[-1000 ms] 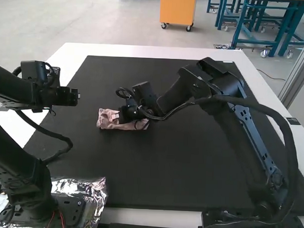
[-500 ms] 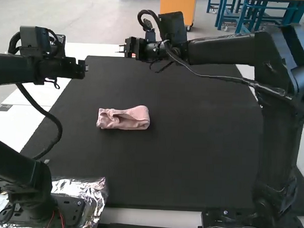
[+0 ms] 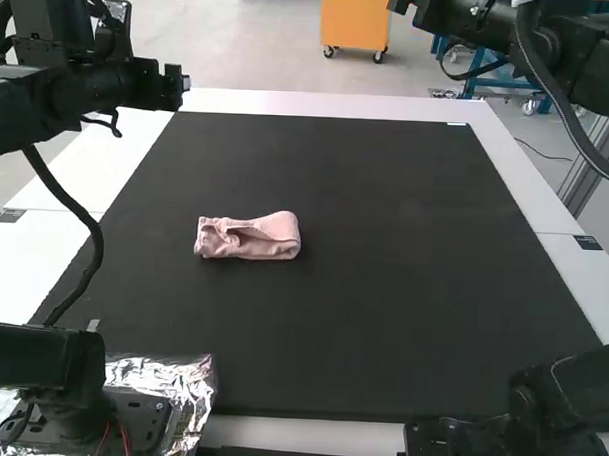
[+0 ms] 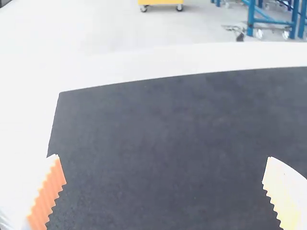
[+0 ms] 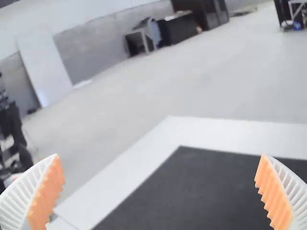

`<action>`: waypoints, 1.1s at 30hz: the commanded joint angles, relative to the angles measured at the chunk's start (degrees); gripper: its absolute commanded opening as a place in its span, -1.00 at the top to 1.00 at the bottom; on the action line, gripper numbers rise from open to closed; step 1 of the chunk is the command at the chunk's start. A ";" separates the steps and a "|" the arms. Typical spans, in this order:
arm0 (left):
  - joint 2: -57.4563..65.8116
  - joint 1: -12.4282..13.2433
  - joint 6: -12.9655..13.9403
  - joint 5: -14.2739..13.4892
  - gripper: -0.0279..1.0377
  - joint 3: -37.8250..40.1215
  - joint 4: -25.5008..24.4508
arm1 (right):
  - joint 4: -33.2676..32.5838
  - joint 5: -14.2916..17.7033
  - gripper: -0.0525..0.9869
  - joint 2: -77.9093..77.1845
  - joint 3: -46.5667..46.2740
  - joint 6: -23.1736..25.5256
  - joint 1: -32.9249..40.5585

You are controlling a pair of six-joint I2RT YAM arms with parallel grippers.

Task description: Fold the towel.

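High view: one pink towel (image 3: 248,238), folded into a short, compact strip with a loose crease along its upper layers, lying on the black mat (image 3: 382,291), left of the middle; one white table (image 3: 319,104), its border framing the mat; one sheet of crinkled foil (image 3: 191,376) under the left arm's base; left gripper (image 3: 182,82), raised near the mat's far left corner; right gripper (image 3: 400,1), raised high, its fingers out of view at the top. Left wrist view: left gripper (image 4: 164,191), ribbed fingers wide apart, empty, mat behind. Right wrist view: right gripper (image 5: 159,191), fingers spread wide, empty, a mat corner and white border beyond.
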 commanded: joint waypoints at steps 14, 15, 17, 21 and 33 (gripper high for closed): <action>-33.12 0.29 -1.80 0.28 -0.87 -6.93 4.18 | -9.89 2.86 -0.86 -47.88 -21.06 -0.17 -16.84; -35.32 0.29 -1.80 0.28 -0.87 -7.55 4.18 | -10.95 2.86 -0.86 -50.52 -21.85 -0.34 -17.63; -39.72 0.12 -1.80 0.28 -0.87 -8.86 3.92 | -12.97 2.95 -0.86 -55.71 -22.99 -0.52 -18.77; -48.77 0.12 -1.80 0.28 -0.87 -11.41 3.57 | -16.66 3.04 -0.86 -64.58 -24.31 -0.78 -20.35; -58.08 0.03 -0.75 0.28 -0.87 -15.46 -2.14 | -17.89 12.27 -0.86 -67.31 -29.58 -9.92 -21.93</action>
